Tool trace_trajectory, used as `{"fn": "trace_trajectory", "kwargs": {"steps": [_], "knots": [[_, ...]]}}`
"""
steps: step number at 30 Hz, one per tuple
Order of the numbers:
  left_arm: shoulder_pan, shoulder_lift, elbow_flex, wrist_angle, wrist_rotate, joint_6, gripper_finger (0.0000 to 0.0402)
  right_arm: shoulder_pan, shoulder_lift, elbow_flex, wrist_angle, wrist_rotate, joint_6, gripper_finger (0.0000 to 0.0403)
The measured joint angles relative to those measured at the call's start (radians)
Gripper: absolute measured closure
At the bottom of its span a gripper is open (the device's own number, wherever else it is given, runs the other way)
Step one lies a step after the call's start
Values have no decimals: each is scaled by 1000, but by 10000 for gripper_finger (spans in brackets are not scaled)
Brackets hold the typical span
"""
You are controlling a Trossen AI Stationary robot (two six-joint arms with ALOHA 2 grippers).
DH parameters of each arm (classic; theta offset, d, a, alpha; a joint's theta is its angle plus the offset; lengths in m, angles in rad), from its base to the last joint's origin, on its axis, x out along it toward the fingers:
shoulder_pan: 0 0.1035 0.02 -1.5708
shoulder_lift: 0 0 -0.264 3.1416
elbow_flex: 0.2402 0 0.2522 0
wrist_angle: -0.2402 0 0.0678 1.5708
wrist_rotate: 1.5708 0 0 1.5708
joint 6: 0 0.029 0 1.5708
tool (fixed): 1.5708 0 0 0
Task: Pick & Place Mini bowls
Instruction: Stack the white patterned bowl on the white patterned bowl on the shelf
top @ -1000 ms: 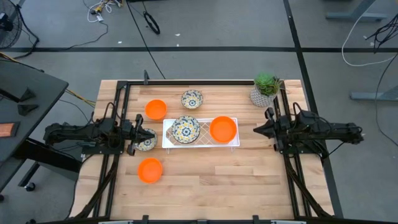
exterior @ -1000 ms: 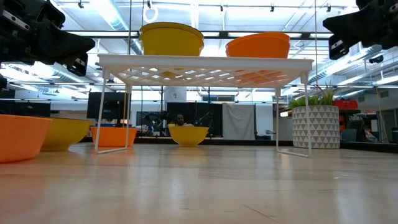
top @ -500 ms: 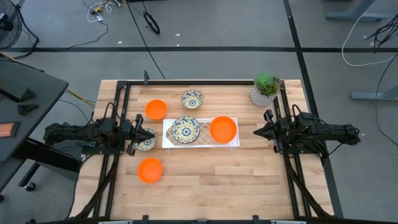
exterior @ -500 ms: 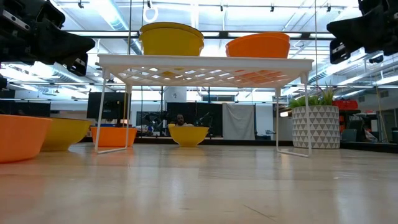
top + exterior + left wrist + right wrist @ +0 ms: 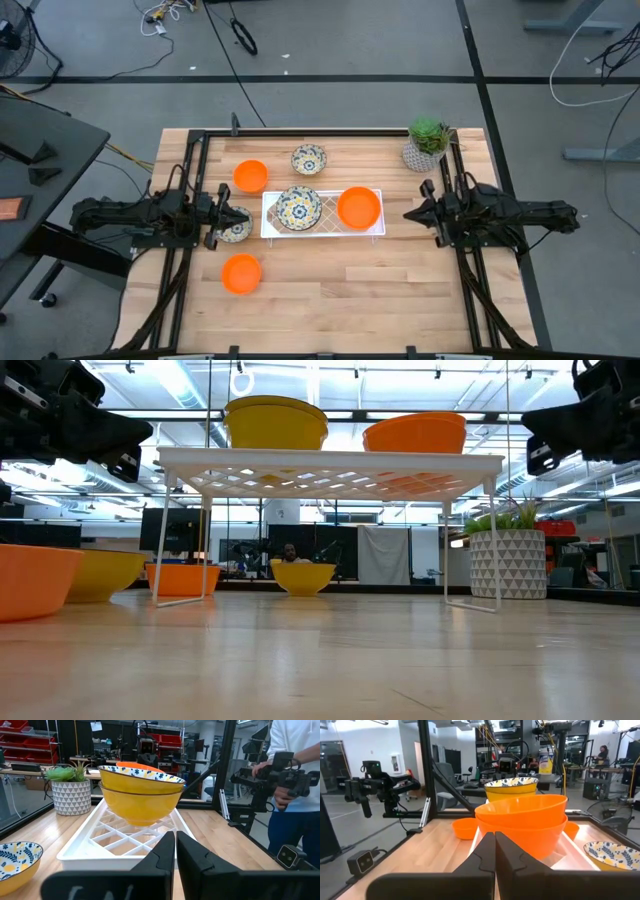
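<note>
Mini bowls stacked on the white rack (image 5: 268,228) look tippy, so the right gripper (image 5: 410,213), fingers pinched shut and empty, could knock the orange stack (image 5: 359,207) off.

Two bowl stacks (image 5: 299,207) on rack (image 5: 322,231); four bowls (image 5: 250,175) around

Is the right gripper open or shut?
Shut and empty. In the right wrist view the right gripper's two fingers meet edge to edge, nothing between them, short of the orange bowls stacked on the white rack.
</note>
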Motion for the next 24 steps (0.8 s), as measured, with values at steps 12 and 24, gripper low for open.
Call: {"fn": "trace_trajectory", "kwargs": {"steps": [12, 24], "knots": [[0, 0, 0, 0, 0, 0, 378, -1, 0, -24, -1, 17, -44, 403], [0, 0, 0, 0, 0, 0, 378, -1, 0, -24, -2, 19, -44, 380]]}}
